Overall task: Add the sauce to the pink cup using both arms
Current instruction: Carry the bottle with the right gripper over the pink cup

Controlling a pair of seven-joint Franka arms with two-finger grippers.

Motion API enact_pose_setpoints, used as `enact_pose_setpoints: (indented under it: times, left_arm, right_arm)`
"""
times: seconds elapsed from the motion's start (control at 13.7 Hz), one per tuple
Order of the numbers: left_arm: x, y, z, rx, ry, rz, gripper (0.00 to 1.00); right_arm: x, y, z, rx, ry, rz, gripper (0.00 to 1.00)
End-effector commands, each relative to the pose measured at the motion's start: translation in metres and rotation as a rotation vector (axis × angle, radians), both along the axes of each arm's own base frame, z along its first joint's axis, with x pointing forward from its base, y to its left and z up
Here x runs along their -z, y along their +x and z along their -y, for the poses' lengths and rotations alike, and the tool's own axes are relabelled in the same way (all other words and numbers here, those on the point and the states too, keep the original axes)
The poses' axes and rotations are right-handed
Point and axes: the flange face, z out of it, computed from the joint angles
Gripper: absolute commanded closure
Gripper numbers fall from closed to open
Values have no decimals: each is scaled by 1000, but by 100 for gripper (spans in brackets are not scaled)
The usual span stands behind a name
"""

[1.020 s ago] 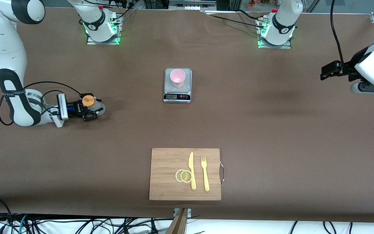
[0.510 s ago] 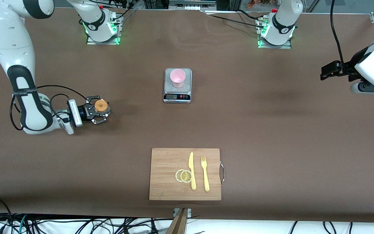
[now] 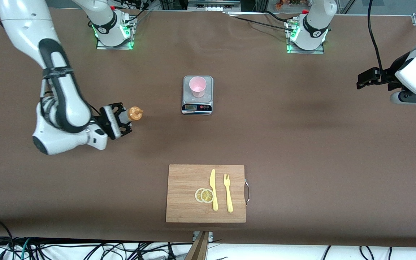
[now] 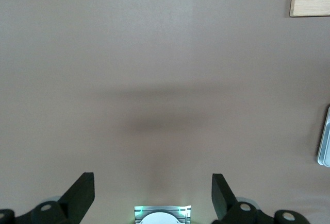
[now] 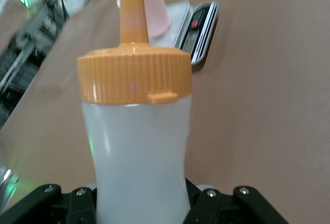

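White right arm's end effector (image 3: 124, 118) clamps the sauce (image 3: 134, 113) tilted; left end effector (image 3: 364, 80) waits, apart.

Two glossy white jointed robot arms (image 3: 54, 90) with black joint bands, black two-finger grippers and looping black cables rise from green-lit bases (image 3: 114, 34).

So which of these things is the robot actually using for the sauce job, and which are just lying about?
In use:
- sauce bottle, held in the right gripper
- pink cup
- scale under the cup
- left gripper, waiting open

Lying about:
- cutting board
- lemon slices
- knife
- fork
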Motion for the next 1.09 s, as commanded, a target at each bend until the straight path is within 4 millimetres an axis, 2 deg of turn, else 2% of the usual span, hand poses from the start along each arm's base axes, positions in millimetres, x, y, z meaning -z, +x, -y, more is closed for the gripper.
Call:
enact_pose_setpoints:
  times: [0.0, 0.22, 0.51, 0.87, 1.02]
  left_arm:
    - [-3, -1, -4, 20, 6, 8, 0]
    - [-3, -1, -5, 18, 6, 6, 0]
    - [-3, -1, -4, 18, 5, 6, 0]
    - [-2, 0, -4, 18, 5, 5, 0]
    - [-2, 0, -4, 18, 5, 6, 0]
  right_arm:
    - [-19, -15, -59, -87, -164, 34, 100]
    - [-31, -32, -113, -136, -341, 78, 100]
    - [-34, -61, -169, -173, -480, 118, 100]
    - [-38, -99, -218, -223, -632, 168, 100]
    - [-49, -113, -232, -244, -700, 214, 100]
